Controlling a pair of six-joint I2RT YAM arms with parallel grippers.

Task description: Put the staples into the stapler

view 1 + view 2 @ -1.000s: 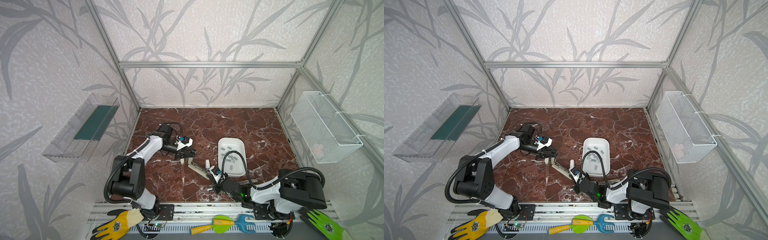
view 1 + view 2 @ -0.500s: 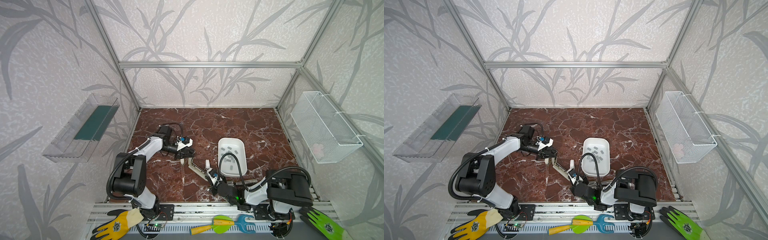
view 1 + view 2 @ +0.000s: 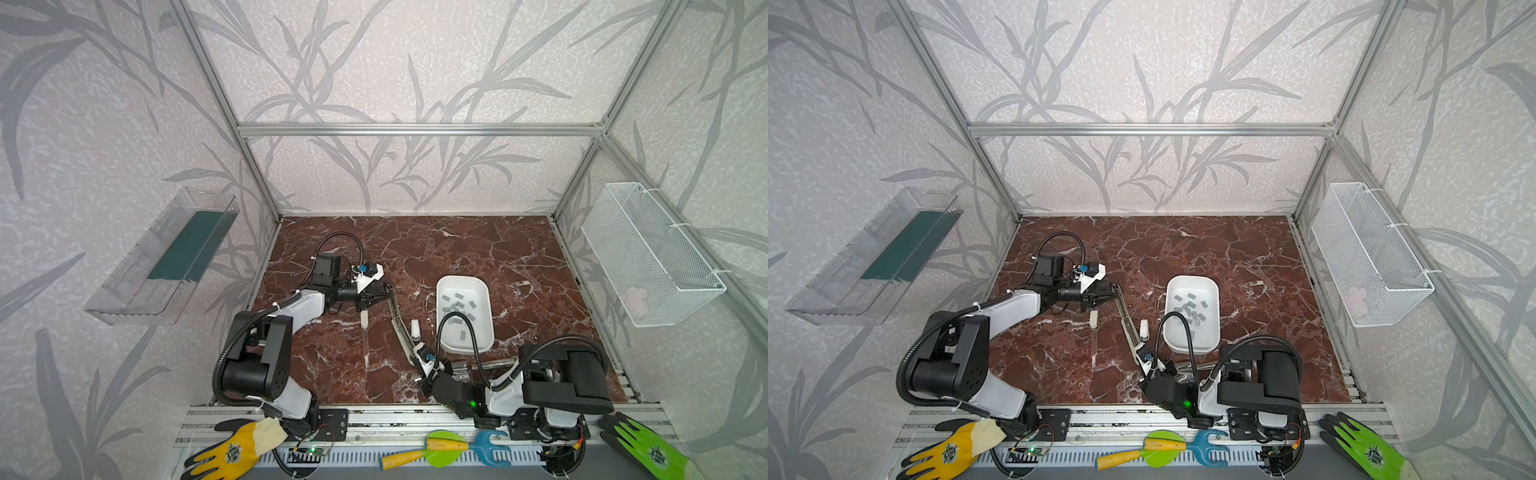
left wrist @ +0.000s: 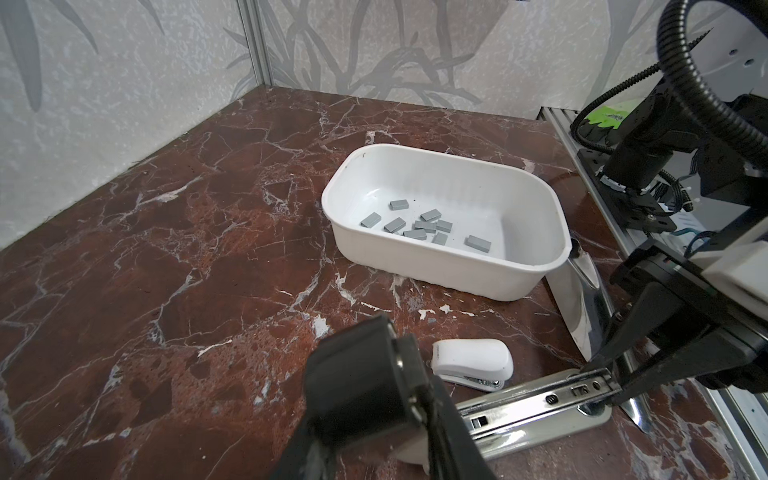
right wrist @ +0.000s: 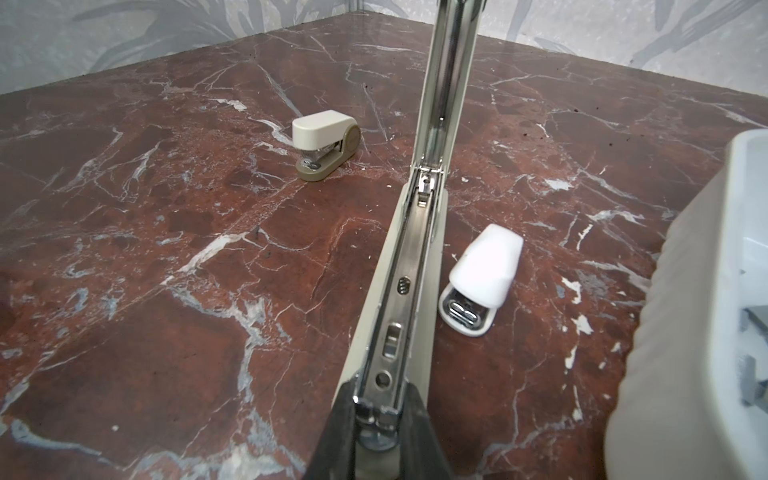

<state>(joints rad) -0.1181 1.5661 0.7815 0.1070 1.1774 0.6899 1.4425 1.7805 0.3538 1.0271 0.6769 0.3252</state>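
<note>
Marble-look counter (image 3: 498, 249) in a leaf-papered booth, w/ a white tray (image 4: 436, 270) on the right arm's side. Staples (image 4: 424, 226) all lie loose on the tray floor as scattered grey strips. None show in the long stapler (image 3: 400, 328); its channel looks bare in the right wrist view.

Long stapler is swung wide open & spanned btwn both arms. Left gripper (image 3: 380, 291) is clamped on the far tip of the top arm. Right gripper (image 5: 378, 409) is pinched tight on the near end of the base rail. Neither has a staple.

Risks, as I judge them:
- No free gripper. To fetch a strip, one must let go. If left releases, the top arm prob. drops or springs shut over the channel. If right releases, the base loses its anchor & may skid.
- Two firm grips on one hinged thing: any mismatch in motion could twist the hinge or slip a grip off the thin chrome.
- Small white stapler (image 5: 486, 266) sits just beside the rail, so a sideways shift would knock it. Beige stapler (image 5: 322, 137) is well apart, low worry.
- Right arm's cable (image 3: 451, 328) loops across the tray in both top views; reaching in could snag or tip it.
- Strips are tiny & flat, some touching. A pinch may grab two, snap one, or bring it wrong way up.
</note>
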